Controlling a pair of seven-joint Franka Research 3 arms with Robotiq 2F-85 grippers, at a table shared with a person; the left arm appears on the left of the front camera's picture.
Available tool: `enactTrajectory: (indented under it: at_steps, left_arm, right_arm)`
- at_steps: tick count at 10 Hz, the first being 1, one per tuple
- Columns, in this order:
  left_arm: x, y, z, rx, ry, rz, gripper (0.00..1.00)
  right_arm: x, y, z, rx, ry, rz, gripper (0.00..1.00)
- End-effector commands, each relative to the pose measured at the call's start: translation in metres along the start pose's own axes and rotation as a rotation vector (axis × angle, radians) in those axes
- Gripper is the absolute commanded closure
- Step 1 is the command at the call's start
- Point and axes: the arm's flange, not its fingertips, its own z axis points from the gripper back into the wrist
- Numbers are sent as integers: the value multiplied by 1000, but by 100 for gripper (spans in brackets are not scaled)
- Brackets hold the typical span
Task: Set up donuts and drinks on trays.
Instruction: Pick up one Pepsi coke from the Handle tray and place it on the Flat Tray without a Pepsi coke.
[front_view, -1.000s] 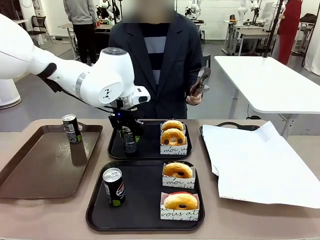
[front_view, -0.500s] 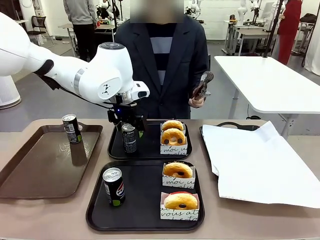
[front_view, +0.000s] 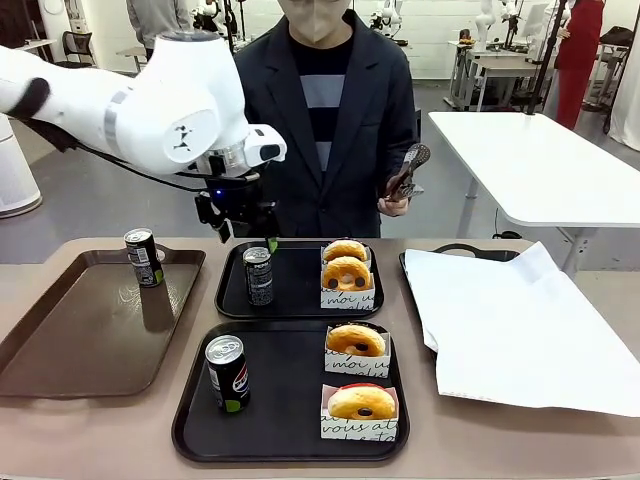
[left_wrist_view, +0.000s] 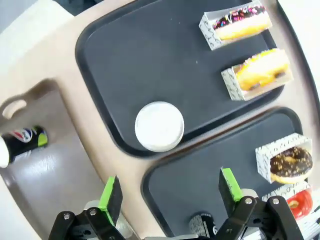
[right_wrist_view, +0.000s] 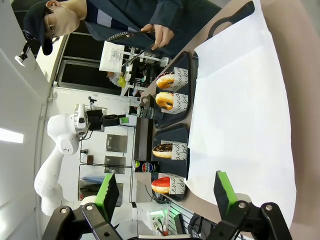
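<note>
Two black trays hold donuts and cans on a tan table (front_view: 120, 430), the left pincer (front_view: 240, 222) raised above them.

The left pincer hangs open and empty above the can (front_view: 259, 276) on the far tray (front_view: 299, 300); two donuts (front_view: 347, 270) sit right of that can, sleeve print reading "moi". The near tray (front_view: 290, 440), in front of the far tray, holds another can (front_view: 227, 373), logo unreadable, and two sleeved donuts (front_view: 357, 341). A third can (front_view: 143, 257) stands on the brown tray (front_view: 60, 370) left of the far tray. The right pincer (right_wrist_view: 165, 192) is open over white paper (right_wrist_view: 240, 115).
</note>
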Motion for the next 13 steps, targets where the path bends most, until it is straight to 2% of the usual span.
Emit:
enactTrajectory:
  at_steps: [1, 4, 5, 10, 11, 13]
  left_arm:
    - [-29, 13, 7, -21, 10, 30, 0]
    - [-37, 38, -3, -36, 48, 128, 0]
    - [-30, 17, 10, -9, 18, 61, 0]
    - [-32, 16, 9, -18, 23, 67, 0]
    - [-37, 42, 18, -142, 36, 156, 0]
    - [-39, 124, 54, -589, 36, 276, 0]
  right_arm:
    - [2, 0, -1, 29, -19, 16, 0]
    - [2, 0, -1, 29, -19, 16, 0]
    - [2, 0, -1, 29, -19, 16, 0]
    - [2, 0, -1, 29, -19, 16, 0]
    - [2, 0, -1, 29, -19, 16, 0]
    - [2, 0, -1, 29, -19, 16, 0]
